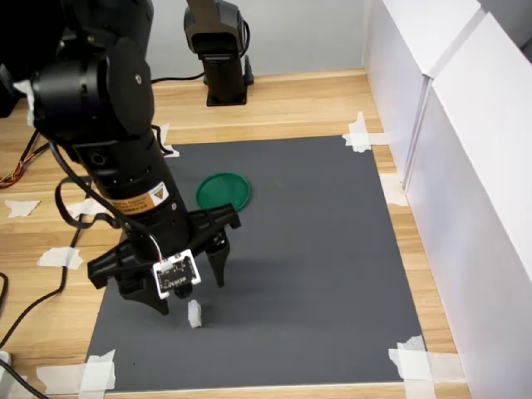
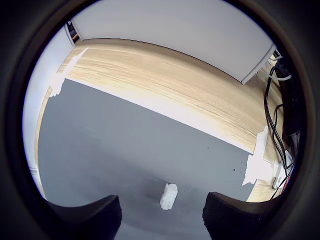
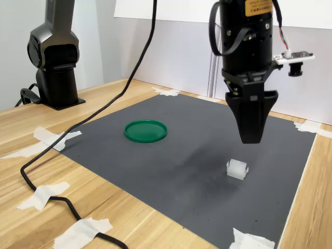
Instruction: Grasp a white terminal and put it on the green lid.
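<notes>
Hovering spread open above the white terminal (image 1: 194, 313), low in the first exterior view, the fingers (image 1: 192, 285) grip nothing. A skewed descent could knock this tiny block aside. The green lid (image 1: 224, 191) waits mid-frame.

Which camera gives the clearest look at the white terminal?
The second exterior view: the white terminal lies unobstructed on the mat. In the wrist view it shows small, between the open hand's fingers. In the first exterior view it sits small, just under the hand.
</notes>
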Available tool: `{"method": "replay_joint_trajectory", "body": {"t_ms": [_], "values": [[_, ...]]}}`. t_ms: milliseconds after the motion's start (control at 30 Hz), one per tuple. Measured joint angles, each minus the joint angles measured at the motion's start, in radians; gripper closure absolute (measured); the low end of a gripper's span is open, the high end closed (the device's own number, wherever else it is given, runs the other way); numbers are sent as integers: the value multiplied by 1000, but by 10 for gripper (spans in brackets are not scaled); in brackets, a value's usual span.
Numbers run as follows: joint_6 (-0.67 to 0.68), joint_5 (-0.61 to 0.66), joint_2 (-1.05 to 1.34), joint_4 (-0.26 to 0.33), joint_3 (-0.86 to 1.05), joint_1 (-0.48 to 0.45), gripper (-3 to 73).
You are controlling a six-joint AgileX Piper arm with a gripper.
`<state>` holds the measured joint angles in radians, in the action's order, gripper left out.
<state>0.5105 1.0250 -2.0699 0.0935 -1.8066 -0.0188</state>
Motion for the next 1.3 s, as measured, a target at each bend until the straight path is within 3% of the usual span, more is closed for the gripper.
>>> {"method": "replay_joint_trajectory", "body": {"t_ms": [333, 1100, 1300], "values": [[-57, -19, -62, -54, -6, 0, 13], [-33, -22, -137, -30, -10, 0, 15], [-33, -22, -137, -29, -10, 0, 80]]}}
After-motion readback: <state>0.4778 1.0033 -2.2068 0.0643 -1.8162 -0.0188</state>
